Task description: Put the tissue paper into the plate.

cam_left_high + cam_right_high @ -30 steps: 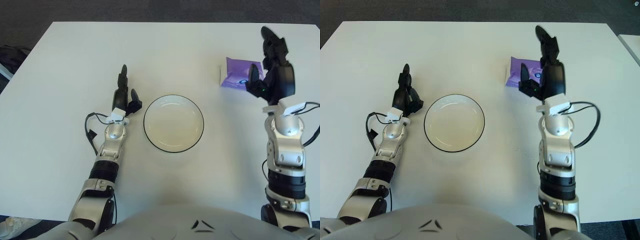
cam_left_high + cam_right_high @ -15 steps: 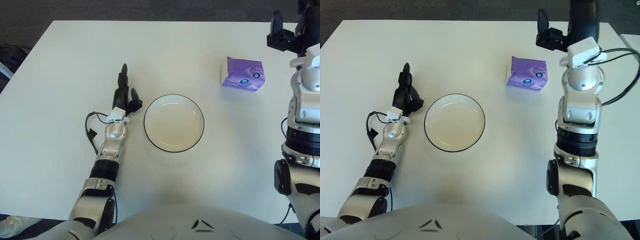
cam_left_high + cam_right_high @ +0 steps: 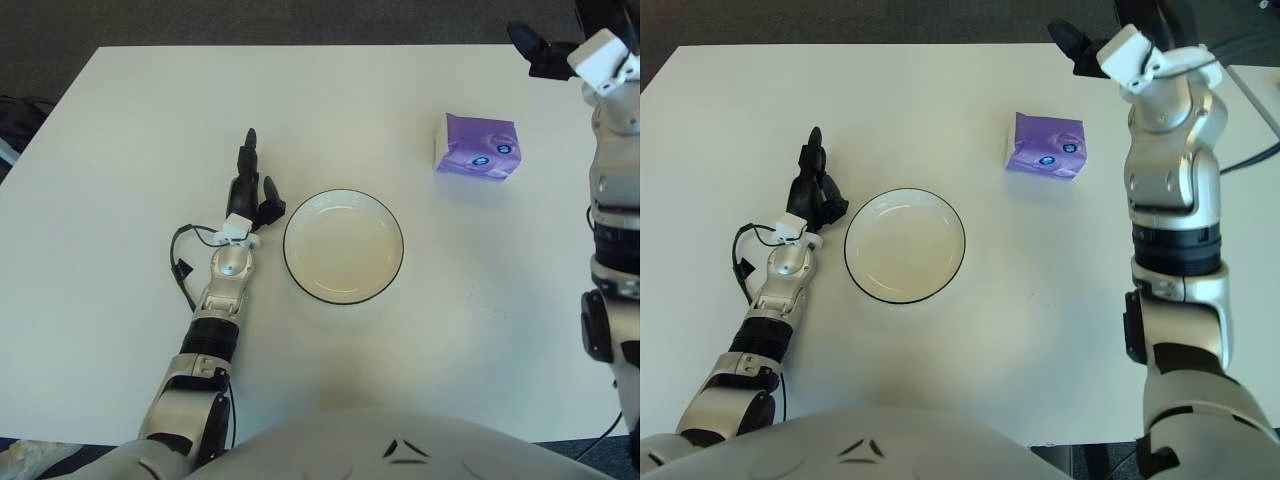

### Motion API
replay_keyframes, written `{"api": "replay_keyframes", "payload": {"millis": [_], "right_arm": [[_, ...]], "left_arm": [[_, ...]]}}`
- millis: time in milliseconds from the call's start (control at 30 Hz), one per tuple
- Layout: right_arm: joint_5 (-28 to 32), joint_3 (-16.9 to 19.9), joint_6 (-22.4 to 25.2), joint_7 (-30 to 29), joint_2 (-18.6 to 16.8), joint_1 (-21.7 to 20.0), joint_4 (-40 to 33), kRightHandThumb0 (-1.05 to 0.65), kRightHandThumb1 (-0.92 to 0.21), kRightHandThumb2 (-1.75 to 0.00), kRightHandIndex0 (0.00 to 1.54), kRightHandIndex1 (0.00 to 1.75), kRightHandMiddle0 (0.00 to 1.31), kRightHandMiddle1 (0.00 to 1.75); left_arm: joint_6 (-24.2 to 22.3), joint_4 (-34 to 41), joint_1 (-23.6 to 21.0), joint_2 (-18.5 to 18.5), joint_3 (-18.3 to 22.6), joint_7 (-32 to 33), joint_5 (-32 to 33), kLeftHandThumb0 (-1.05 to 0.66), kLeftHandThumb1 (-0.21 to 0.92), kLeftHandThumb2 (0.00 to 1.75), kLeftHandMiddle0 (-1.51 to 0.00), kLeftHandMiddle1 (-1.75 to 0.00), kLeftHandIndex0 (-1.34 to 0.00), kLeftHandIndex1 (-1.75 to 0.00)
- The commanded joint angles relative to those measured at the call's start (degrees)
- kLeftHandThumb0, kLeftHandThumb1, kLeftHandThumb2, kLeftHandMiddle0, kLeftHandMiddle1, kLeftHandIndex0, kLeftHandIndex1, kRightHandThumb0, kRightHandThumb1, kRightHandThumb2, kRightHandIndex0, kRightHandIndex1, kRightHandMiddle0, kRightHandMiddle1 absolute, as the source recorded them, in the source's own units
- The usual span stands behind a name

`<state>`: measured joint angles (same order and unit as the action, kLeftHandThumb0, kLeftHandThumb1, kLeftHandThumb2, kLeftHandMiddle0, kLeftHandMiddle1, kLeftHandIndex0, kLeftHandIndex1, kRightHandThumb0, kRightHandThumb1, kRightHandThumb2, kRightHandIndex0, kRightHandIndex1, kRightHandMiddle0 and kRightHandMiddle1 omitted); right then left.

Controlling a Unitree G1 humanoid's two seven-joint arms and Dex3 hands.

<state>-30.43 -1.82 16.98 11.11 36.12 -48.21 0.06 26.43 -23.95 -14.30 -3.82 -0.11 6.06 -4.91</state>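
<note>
one purple tissue pack (image 3: 477,159) flat, long axis sideways, beside plate (image 3: 343,246)

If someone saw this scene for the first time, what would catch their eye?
The purple tissue paper pack on the white table, right of centre, stands out most. The empty round white plate with a dark rim sits mid-table. The right hand is raised beyond the pack; the left hand rests left of the plate.

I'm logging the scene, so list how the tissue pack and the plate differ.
The tissue pack is purple and boxy; the plate is white, round and shallow with a dark rim. The pack lies far on the robot's right, below the raised right hand; the plate sits in the middle, beside the resting left hand. Both rest on the white table, untouched, and the plate holds nothing.
</note>
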Motion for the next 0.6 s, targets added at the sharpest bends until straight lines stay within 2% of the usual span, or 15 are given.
{"api": "replay_keyframes", "payload": {"millis": [0,100,200,367,567], "right_arm": [[-4.0,-4.4,-3.7,1.5,3.2,-3.0,6.2,-0.78,-0.92,-0.56,0.1,0.0,0.0,0.28],[-5.7,-6.6,-7.0,2.4,5.4,-3.9,10.0,-0.85,-0.92,-0.48,0.09,0.0,0.0,0.26],[-5.8,-8.0,-13.0,2.4,7.0,-3.6,15.1,-0.92,-0.92,-0.41,0.07,0.0,0.0,0.21],[-5.8,-10.4,-20.3,3.5,8.2,-4.8,21.2,-1.03,-0.92,-0.31,0.02,0.0,0.0,0.06],[-5.2,-13.0,-28.2,4.2,8.1,-5.6,28.6,-1.05,-0.92,-0.23,0.0,0.0,0.0,0.01]], "left_arm": [[-2.0,-4.8,5.7,1.0,-0.5,-0.1,-0.5,-0.74,0.92,1.07,-0.04,0.0,0.0,-0.1],[-2.4,-4.5,5.7,1.0,-0.5,-0.3,-0.4,-0.74,0.92,1.07,-0.04,-0.01,0.0,-0.11],[-2.5,-4.2,5.8,1.1,-0.6,-0.3,-0.5,-0.74,0.92,1.07,-0.04,0.0,0.0,-0.1],[-2.6,-3.9,5.8,1.2,-0.5,-0.3,-0.4,-0.74,0.92,1.08,-0.04,0.0,0.0,-0.08],[-2.7,-3.5,5.9,1.2,-0.5,-0.3,-0.4,-0.76,0.92,1.07,-0.04,0.0,0.0,-0.07]]}}
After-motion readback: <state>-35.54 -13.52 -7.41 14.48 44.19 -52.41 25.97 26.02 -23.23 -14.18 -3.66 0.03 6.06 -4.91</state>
